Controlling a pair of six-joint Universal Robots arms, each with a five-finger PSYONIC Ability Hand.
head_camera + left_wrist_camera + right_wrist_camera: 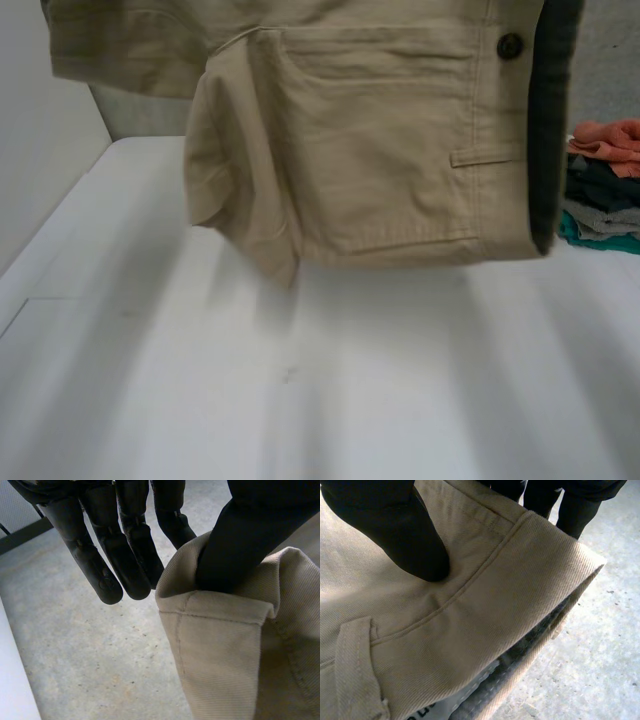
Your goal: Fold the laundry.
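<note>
Khaki shorts, hanging above white table. Left hand: thumb and one finger pinch a hemmed edge. Right hand: thumb and fingers clamp waistband. Clothes pile, far right.

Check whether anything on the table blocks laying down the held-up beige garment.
Nothing visible does. The white table is bare beneath the beige twill garment; the pile of coloured clothes sits well aside, off to the right.
</note>
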